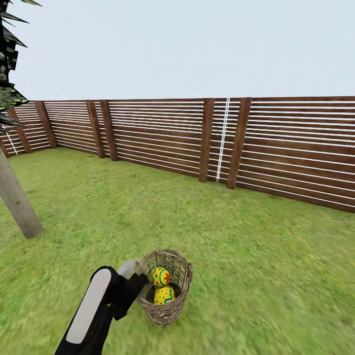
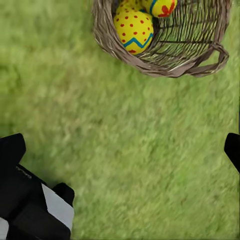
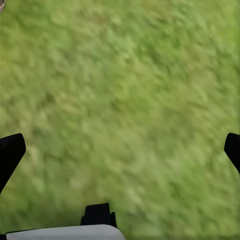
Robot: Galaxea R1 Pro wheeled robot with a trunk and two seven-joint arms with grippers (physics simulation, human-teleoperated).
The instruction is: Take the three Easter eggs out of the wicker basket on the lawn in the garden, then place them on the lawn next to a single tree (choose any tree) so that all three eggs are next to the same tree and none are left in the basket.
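My left arm (image 1: 93, 308) reaches down to the basket (image 1: 170, 305) on the lawn (image 1: 246, 246), eggs (image 1: 160, 276) inside. My left gripper (image 2: 120, 150) and right gripper (image 3: 120, 150) are spread apart over grass. No writing legible.

Yellow Easter eggs (image 1: 162, 286) with red dots and blue zigzags, brown wicker basket (image 1: 170, 313), mottled green lawn (image 1: 246, 236).

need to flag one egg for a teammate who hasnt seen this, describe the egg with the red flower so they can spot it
Start at the slatted wooden fence and come down the lawn to the wicker basket beside the left arm. Inside, the flower egg sits on the fence side of the other egg in view. It alone shows a red flower, while its neighbour has red dots and a blue zigzag band.
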